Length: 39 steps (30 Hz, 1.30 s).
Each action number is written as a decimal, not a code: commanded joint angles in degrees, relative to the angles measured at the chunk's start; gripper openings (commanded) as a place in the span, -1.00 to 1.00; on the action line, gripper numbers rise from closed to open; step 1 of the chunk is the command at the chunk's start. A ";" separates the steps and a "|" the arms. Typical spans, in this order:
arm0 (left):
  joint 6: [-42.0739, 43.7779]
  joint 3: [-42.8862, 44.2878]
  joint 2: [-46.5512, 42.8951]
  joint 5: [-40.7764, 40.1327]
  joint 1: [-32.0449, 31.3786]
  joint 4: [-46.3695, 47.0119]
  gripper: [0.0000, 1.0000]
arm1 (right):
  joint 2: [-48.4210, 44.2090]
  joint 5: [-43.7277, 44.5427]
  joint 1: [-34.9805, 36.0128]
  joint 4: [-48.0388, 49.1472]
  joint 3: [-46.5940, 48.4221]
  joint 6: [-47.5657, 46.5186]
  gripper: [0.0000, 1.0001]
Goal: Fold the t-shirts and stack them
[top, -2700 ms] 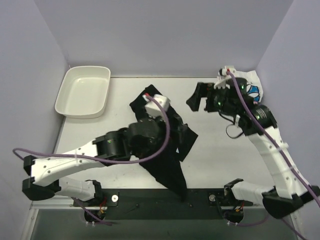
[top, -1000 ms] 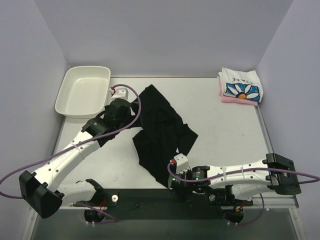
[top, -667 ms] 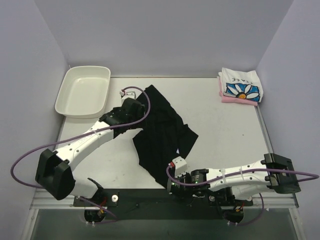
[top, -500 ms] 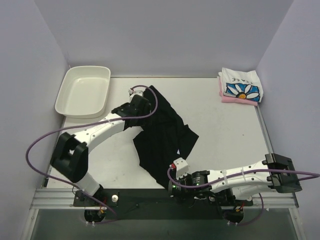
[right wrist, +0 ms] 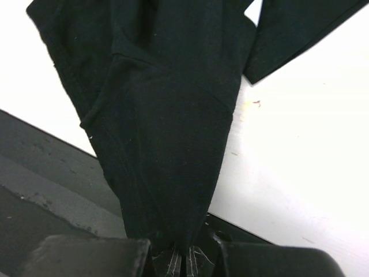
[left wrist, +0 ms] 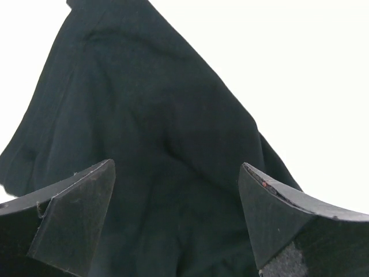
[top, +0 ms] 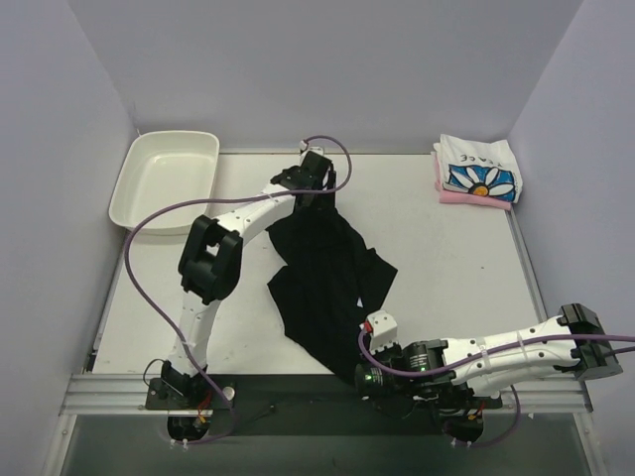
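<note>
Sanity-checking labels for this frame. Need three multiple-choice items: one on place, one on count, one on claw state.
1. Where does the daisy-print shirt lie?
A) far right corner
B) centre
C) near left corner

2. How many shirts show in all?
A) one
B) two
C) three

3. The right claw is:
A) open, off the cloth
B) shut on the black shirt
C) out of sight

Answers:
1 A: it sits folded on the pink shirt at the far right.
2 C: black, daisy-print and pink.
3 B: the wrist view shows its fingers pinching that shirt's near end.
</note>
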 commanded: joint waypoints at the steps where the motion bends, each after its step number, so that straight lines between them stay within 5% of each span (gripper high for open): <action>1: 2.64 7.70 5.10 -3.01 0.47 -5.71 0.95 | -1.18 3.49 0.82 -5.13 0.89 2.46 -1.00; 12: 1.95 22.11 15.82 -7.14 3.89 -15.03 0.95 | -2.32 3.84 0.73 -5.39 0.36 2.64 -1.00; 19: 0.19 42.84 26.28 -1.62 9.78 -21.18 0.95 | -2.68 4.10 0.65 -5.66 0.80 2.38 -1.00; 26: -4.99 41.10 28.75 13.23 15.14 -16.09 0.95 | -0.75 4.45 0.03 -5.74 2.64 1.06 -1.00; 39: -5.53 41.02 33.50 17.64 14.71 -17.84 0.95 | 0.93 3.75 -0.93 -5.13 3.88 -0.09 -1.00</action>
